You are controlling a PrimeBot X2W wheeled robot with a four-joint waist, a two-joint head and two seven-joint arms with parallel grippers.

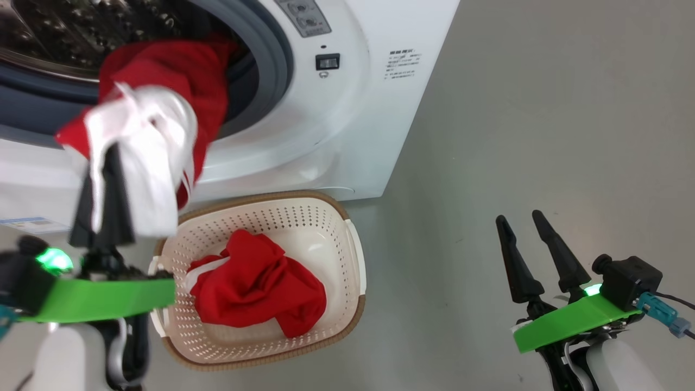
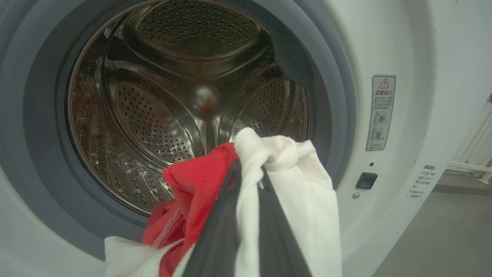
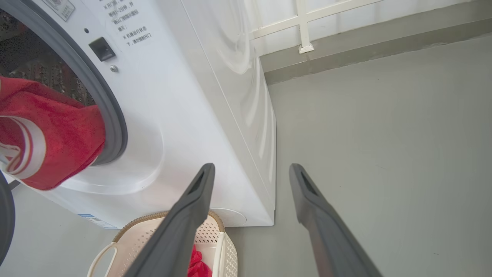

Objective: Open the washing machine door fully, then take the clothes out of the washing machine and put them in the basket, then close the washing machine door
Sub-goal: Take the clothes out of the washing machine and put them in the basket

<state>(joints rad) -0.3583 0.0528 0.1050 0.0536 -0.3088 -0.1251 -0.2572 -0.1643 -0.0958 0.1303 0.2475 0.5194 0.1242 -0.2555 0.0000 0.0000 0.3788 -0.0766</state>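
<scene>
The white washing machine stands with its drum mouth uncovered; the door is out of view. My left gripper is shut on a red and white garment of the clothes, held up in front of the drum opening and above the basket's left end. In the left wrist view the fabric drapes over both fingers. The cream basket sits on the floor before the machine with another red garment inside. My right gripper is open over bare floor to the right, holding nothing.
Grey floor stretches right of the machine. A white railing runs along the wall behind it. The basket lies just left of my right fingers in the right wrist view. A blue sticker marks the machine's lower left corner.
</scene>
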